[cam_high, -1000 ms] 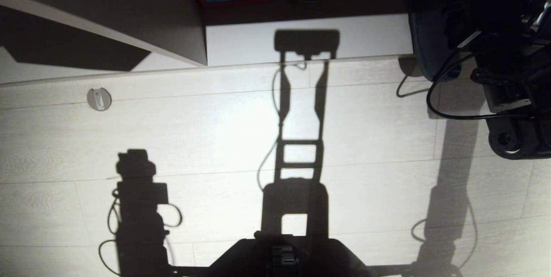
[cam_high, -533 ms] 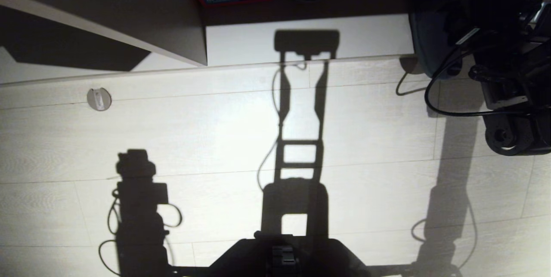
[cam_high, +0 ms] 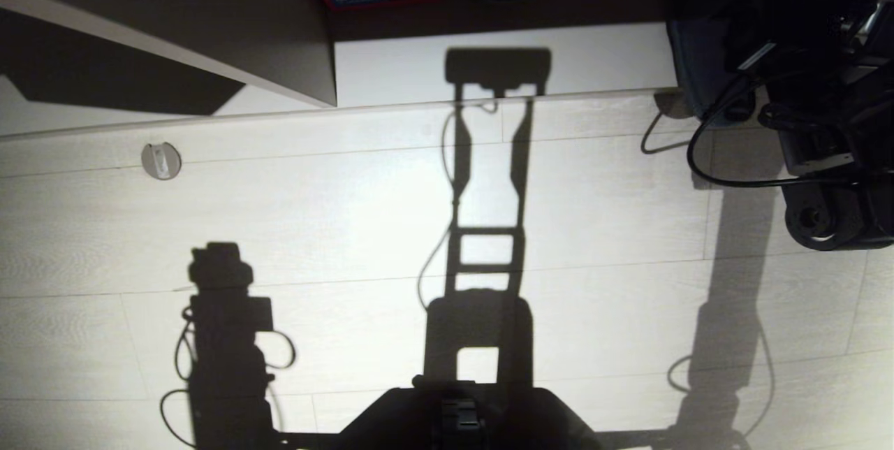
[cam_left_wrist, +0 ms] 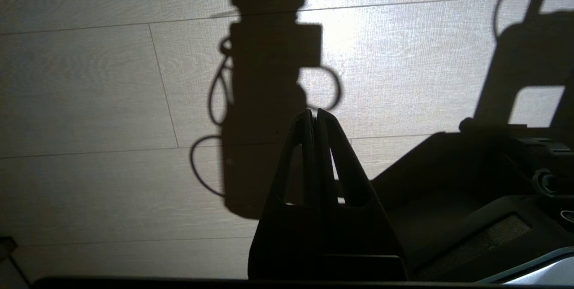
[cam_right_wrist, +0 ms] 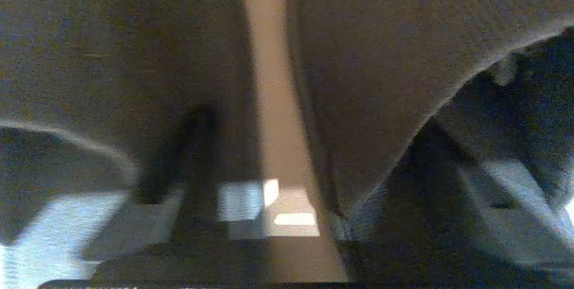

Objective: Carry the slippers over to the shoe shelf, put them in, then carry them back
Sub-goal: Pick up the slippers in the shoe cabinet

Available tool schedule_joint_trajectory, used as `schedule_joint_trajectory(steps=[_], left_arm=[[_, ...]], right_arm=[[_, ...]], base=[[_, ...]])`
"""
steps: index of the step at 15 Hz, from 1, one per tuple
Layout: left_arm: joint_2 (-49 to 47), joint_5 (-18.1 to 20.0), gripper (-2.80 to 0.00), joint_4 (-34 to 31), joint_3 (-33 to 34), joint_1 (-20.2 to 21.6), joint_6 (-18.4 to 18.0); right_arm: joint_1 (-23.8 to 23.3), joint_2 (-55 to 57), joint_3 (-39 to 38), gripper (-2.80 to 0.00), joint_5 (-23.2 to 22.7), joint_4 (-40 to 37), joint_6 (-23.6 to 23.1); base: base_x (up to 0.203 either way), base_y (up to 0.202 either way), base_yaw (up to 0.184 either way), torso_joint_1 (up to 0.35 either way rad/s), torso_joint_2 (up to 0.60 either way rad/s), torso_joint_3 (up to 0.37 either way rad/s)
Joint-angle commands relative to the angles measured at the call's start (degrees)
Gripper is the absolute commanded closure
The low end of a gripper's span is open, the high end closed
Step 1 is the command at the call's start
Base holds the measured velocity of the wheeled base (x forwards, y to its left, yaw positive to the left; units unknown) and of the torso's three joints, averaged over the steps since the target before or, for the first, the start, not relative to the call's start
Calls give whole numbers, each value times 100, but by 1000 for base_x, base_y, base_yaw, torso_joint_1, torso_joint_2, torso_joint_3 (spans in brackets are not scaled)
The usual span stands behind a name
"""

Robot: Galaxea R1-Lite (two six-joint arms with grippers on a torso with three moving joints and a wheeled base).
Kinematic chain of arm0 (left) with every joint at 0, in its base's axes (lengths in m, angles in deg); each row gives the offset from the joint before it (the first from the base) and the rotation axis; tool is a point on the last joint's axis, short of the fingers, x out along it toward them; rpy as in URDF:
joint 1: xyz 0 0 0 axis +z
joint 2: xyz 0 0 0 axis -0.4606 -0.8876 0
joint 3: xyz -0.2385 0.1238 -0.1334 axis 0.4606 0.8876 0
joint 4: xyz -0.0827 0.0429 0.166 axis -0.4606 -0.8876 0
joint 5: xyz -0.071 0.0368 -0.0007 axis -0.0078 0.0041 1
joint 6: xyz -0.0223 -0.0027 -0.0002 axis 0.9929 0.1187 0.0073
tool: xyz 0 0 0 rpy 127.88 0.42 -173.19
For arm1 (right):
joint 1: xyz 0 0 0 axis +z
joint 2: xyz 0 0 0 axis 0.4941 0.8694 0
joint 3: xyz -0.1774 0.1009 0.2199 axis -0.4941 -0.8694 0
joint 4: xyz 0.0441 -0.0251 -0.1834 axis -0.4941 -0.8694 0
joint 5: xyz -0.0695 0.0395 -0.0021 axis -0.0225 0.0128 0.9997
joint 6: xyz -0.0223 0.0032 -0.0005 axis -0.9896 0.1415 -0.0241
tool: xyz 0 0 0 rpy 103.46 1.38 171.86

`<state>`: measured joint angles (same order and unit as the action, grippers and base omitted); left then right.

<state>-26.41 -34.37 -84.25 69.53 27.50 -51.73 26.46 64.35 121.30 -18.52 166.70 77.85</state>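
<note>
Slippers (cam_right_wrist: 367, 55) lying right under right gripper (cam_right_wrist: 320, 145), near shoe shelf (cam_high: 559, 59) right end; fingers' spread impossible to tell. Left gripper (cam_left_wrist: 315, 114) idling, pinched together. Probably grabbing now, carrying remaining.

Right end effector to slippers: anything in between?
Nothing visible. The right end effector is at the head view's far right edge; its wrist view shows the slippers close ahead, side by side, with nothing in front of them.
</note>
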Motion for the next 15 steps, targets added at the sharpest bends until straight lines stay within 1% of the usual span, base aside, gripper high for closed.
schedule_joint_trajectory(steps=[1, 10, 15], left_arm=[[0, 3, 0, 3, 0, 1, 3], [0, -5, 0, 3, 0, 1, 3], [0, 0, 0, 3, 0, 1, 3]], right_arm=[[-9, -27, -12, 0, 4, 57, 2], [-11, -143, -73, 0, 4, 48, 14], [-50, -671, -429, 0, 5, 40, 78]], base=[[0, 0, 0, 0, 0, 0], [0, 0, 0, 0, 0, 0], [0, 0, 0, 0, 0, 0]])
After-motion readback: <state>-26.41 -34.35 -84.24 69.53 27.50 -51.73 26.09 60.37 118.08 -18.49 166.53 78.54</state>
